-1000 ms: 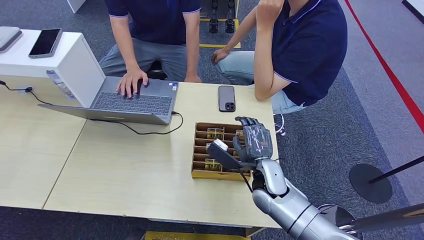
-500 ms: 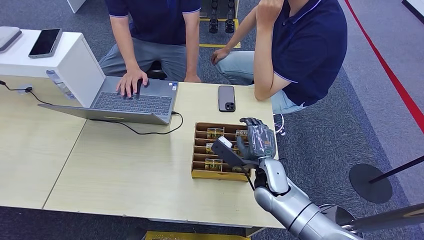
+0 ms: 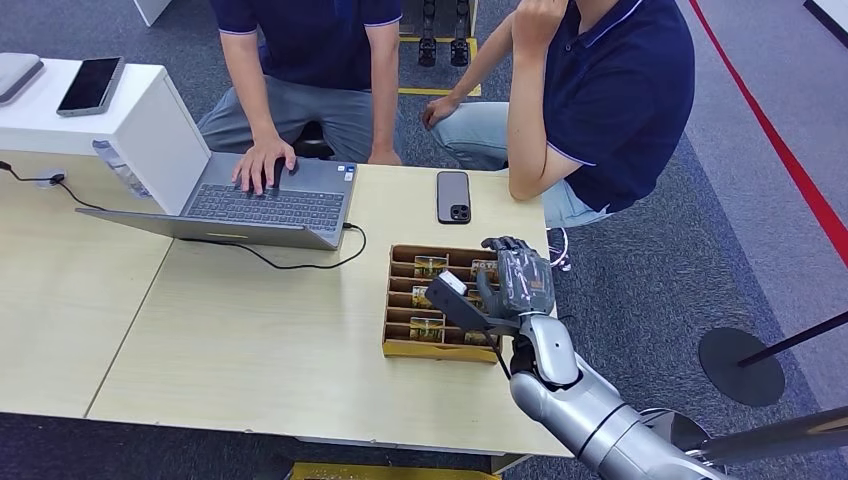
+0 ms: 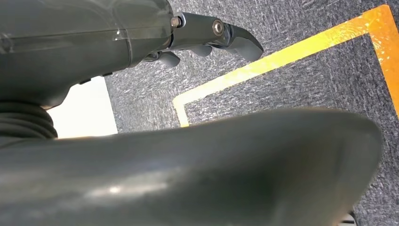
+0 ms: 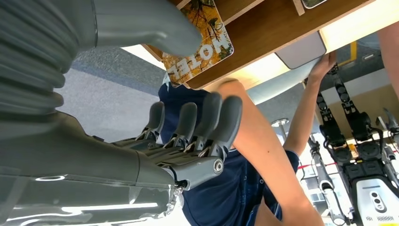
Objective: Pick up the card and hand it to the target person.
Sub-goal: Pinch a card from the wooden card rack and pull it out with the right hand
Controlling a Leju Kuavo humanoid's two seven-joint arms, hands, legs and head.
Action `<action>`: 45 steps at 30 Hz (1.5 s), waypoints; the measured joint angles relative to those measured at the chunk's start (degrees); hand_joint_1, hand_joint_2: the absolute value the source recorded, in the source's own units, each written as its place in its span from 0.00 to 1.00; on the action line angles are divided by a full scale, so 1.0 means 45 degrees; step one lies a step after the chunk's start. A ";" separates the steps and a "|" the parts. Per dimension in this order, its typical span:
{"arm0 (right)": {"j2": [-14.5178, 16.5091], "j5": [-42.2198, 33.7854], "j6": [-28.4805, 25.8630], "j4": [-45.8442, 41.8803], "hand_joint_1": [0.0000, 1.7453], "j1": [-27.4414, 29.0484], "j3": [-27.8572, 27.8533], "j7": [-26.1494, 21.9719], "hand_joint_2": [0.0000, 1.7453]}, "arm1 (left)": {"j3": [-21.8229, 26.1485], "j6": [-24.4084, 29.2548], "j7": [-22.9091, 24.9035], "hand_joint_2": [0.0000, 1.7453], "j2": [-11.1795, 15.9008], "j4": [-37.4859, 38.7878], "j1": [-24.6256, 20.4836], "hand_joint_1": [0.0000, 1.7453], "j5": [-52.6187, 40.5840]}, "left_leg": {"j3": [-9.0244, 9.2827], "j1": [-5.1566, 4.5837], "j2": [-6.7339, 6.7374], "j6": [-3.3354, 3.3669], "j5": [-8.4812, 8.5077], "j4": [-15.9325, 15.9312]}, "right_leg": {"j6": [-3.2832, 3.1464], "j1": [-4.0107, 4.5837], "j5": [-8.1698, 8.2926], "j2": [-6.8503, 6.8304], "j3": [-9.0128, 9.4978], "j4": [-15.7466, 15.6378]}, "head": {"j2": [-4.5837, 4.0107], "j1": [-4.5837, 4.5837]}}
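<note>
Card [image 5: 200, 44] under right hand [image 3: 515, 285], wooden tray [image 3: 395, 345], beige table [image 3: 250, 340], grey carpet [image 3: 700, 250]

An office-like robotics lab or demo room. Grey carpet tile covers the floor [image 3: 720, 200], marked with red [image 3: 770, 130] and yellow tape lines [image 4: 282, 56]. Two people [image 3: 600, 90] in matching navy polo shirts sit at a pale wooden table [image 3: 250, 340], one typing on an open laptop [image 3: 265, 205]. A phone [image 3: 453, 196] lies on the table. Dark robot legs on a stand [image 5: 357, 141] wait behind them.
</note>
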 joint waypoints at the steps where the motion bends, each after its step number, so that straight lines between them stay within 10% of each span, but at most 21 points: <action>1: -0.0007 -0.0005 0.0001 0.0011 0.62 0.0000 0.0000 0.0001 1.00 | 0.0000 -0.0005 -0.0001 0.00 0.0000 0.0000 0.0000 0.00 0.0000 | 0.0000 0.0000 0.0000 0.0000 0.0000 0.0000 | 0.0000 0.0000 0.0000 0.0000 0.0000 0.0000 | 0.0000 0.0000; 45: -0.0030 -0.0265 0.0184 0.0260 0.49 0.0008 0.0000 0.0015 1.00 | -0.0005 -0.0091 0.0040 0.00 -0.0073 0.0000 -0.0060 0.00 -0.0022 | 0.0003 0.0000 0.0002 -0.0002 0.0001 0.0000 | -0.0006 0.0000 0.0004 0.0002 0.0000 -0.0001 | 0.0000 -0.0001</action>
